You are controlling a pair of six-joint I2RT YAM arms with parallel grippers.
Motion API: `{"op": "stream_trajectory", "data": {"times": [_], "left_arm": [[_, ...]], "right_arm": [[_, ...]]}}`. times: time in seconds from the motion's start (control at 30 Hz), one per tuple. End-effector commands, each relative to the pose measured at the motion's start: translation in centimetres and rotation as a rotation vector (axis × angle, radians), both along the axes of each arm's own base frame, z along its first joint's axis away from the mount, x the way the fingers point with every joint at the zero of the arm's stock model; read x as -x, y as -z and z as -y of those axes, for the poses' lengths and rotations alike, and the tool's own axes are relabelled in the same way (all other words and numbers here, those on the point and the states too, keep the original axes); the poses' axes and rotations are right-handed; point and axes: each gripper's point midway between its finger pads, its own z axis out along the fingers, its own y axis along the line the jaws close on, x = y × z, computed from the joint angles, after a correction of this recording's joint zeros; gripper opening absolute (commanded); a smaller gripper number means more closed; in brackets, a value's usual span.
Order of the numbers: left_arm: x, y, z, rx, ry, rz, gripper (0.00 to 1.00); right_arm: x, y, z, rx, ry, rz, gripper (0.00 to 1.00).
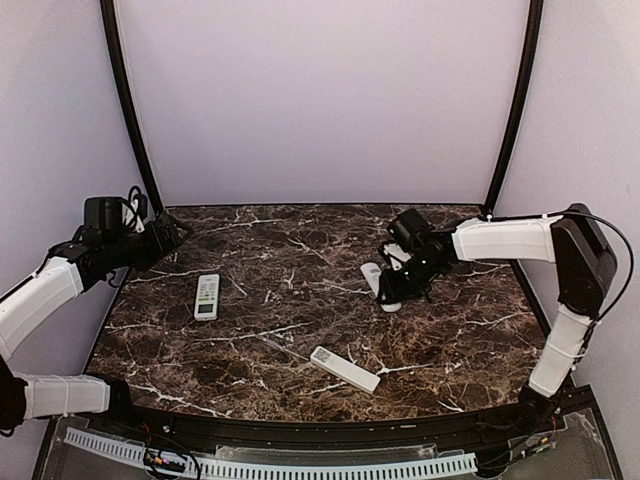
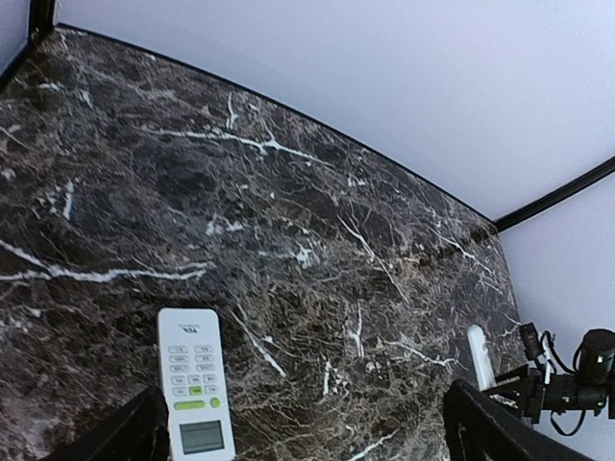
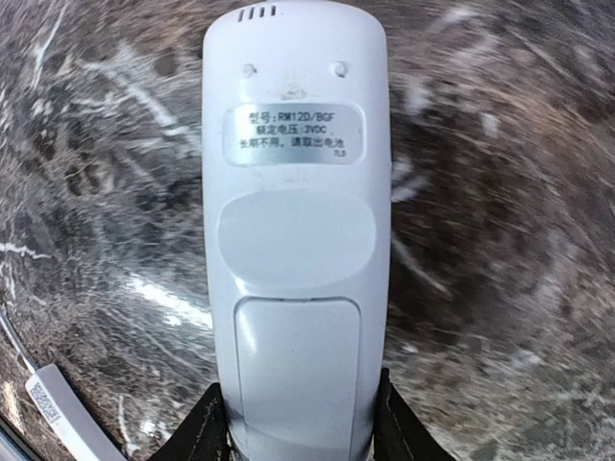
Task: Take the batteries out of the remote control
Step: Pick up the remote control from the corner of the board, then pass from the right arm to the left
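My right gripper (image 3: 300, 423) is shut on the near end of a white remote control (image 3: 293, 192). The remote is turned back side up, with a printed label (image 3: 293, 133) and its battery cover (image 3: 298, 375) in place. The black fingers (image 3: 197, 434) press both of its long edges. In the top view this remote (image 1: 384, 290) is at the table's right middle, under the right gripper (image 1: 405, 278). The batteries are hidden. My left gripper (image 1: 165, 235) is open near the far-left corner, with nothing between its fingers (image 2: 125, 437).
A white remote (image 1: 206, 296) lies face up on the left, just ahead of the left gripper (image 2: 307, 442), buttons and screen showing (image 2: 195, 394). A white bar with a thin cord lies slanted near the front middle. The table (image 1: 300, 250) is dark marble between white walls.
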Motion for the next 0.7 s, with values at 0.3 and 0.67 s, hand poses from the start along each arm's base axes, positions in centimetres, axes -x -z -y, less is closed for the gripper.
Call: {"op": "stream_trajectory", "data": {"times": [0.3,0.67], "left_arm": [[0.5,4.1,10.8,0.245,0.249,-0.156,0.99],[1.1,5.1,18.5,0.415,0.500,-0.253,0.99]], "right_arm": [[2.8,-2.4,-14.3,-0.138,-0.421,0.096,0.39],[4.2,-5.2,-18.9,-0.215,-0.596,0.174,0.40]]}}
